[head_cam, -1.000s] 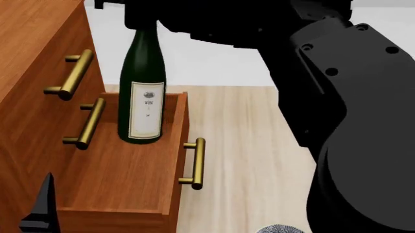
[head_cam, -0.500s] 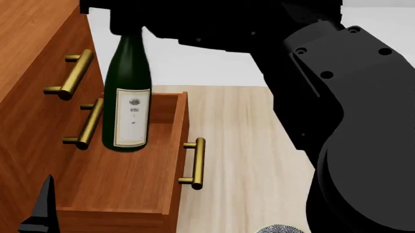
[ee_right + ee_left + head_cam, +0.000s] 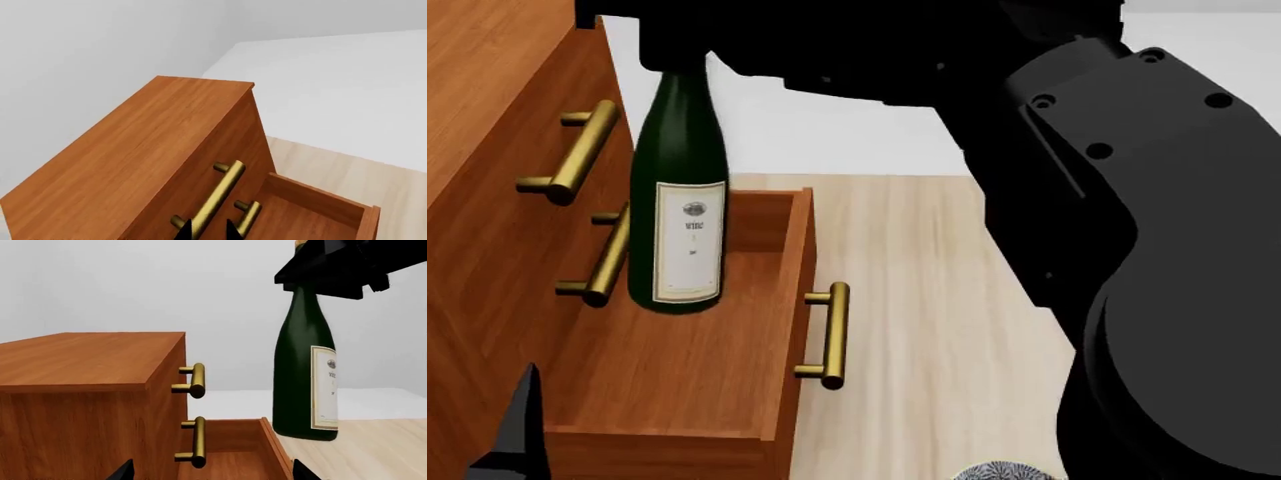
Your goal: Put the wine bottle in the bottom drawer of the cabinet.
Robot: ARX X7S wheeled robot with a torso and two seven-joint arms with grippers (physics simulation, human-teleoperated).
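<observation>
The dark green wine bottle point(image 3: 681, 200) with its white label hangs upright from my right gripper point(image 3: 681, 62), which is shut on its neck. The bottle is over the floor of the pulled-out bottom drawer point(image 3: 681, 385), close to the cabinet point(image 3: 494, 110) front. In the left wrist view the wine bottle point(image 3: 303, 375) hangs under the right gripper point(image 3: 328, 282), beside the cabinet point(image 3: 87, 390). My left gripper point(image 3: 210, 474) is open and empty, low in front of the drawer. One of its fingers point(image 3: 518, 425) shows in the head view. The right wrist view shows the right gripper point(image 3: 207, 231) above the cabinet point(image 3: 133, 150); the bottle is hidden there.
Brass handles point(image 3: 574, 155) point(image 3: 607, 255) stick out of the shut drawer fronts next to the bottle. The open drawer's own handle point(image 3: 831, 335) faces the light-wood tabletop point(image 3: 921, 290). My right arm point(image 3: 1148, 250) fills the right side. A patterned bowl point(image 3: 1004, 470) peeks in at the bottom edge.
My right gripper has carried the bottle leftward, from the drawer's outer side toward the cabinet front. The left gripper has stayed put.
</observation>
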